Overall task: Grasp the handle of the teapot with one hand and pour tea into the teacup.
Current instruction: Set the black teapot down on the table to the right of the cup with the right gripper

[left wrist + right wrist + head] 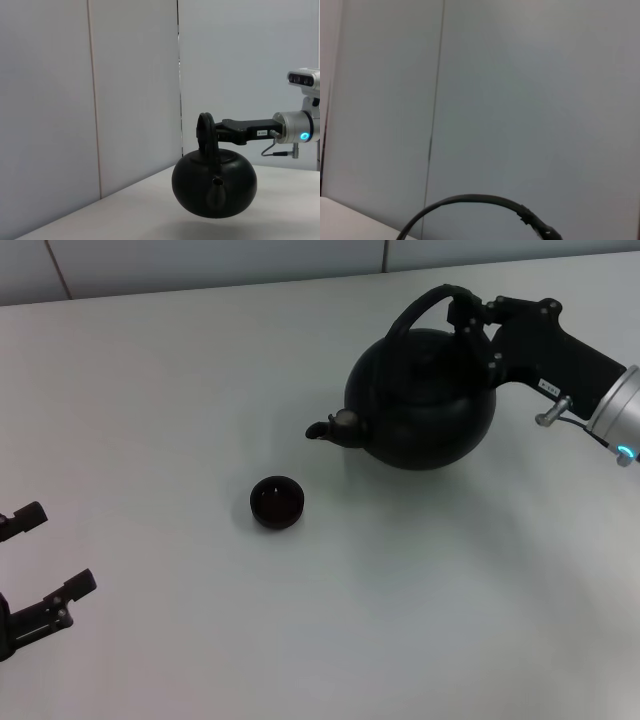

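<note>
The black round teapot (425,405) hangs at the back right, its stubby spout (330,428) pointing left toward the teacup. My right gripper (465,315) is shut on the right end of the arched black handle (420,308). In the left wrist view the teapot (215,187) hangs just above the table, upright, with the right gripper (220,131) at the handle (206,135). The handle's arc (470,199) also shows in the right wrist view. The small dark teacup (277,502) stands left of and in front of the spout; its inside looks dark reddish. No tea is flowing. My left gripper (45,555) is open at the near left edge.
The white table (150,390) carries only the teacup and the teapot's shadow. Pale wall panels (90,100) stand behind the table's far edge.
</note>
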